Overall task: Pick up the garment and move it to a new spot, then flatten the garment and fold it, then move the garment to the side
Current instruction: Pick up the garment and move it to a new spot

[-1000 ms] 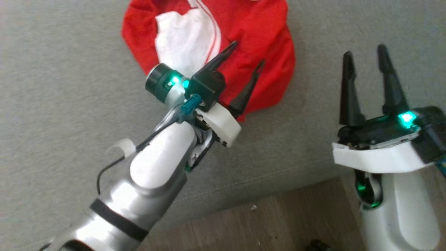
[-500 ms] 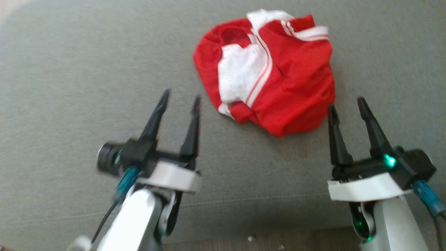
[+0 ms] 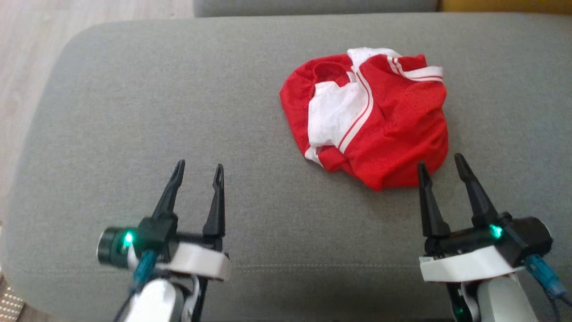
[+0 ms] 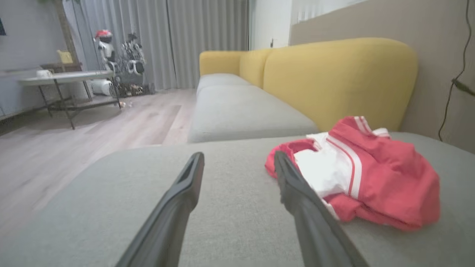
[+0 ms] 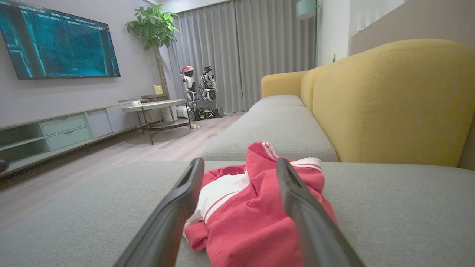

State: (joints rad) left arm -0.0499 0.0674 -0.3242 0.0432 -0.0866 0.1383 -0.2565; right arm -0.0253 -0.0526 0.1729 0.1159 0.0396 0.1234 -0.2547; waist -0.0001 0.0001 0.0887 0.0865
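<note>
Where the crumpled red-and-white mesh garment point(image 3: 375, 120) lies, you have it bunched in a loose heap right of centre on the grey fabric seat cushion point(image 3: 134, 112), with neither gripper holding it. A white panel edged with red stripes faces up on the heap's left side, and a white striped band shows along its far edge.

Your right gripper point(image 3: 440, 161) hangs at the garment's near right edge. Its two long dark fingers are spread apart and empty, and their tips reach the hem in the head view. From the right wrist view, the garment point(image 5: 252, 218) sits straight ahead of the right gripper point(image 5: 239, 163), just past the fingertips.

Your left gripper point(image 3: 199, 165) is well apart to the left over bare cushion, jaws likewise spread and holding nothing. In its wrist view, the garment point(image 4: 371, 185) lies to the right of the left gripper point(image 4: 238, 157).

Beyond the cushion you can see a yellow upholstered backrest point(image 4: 334, 74), and pale wooden floor point(image 3: 27, 44) at the far left.
</note>
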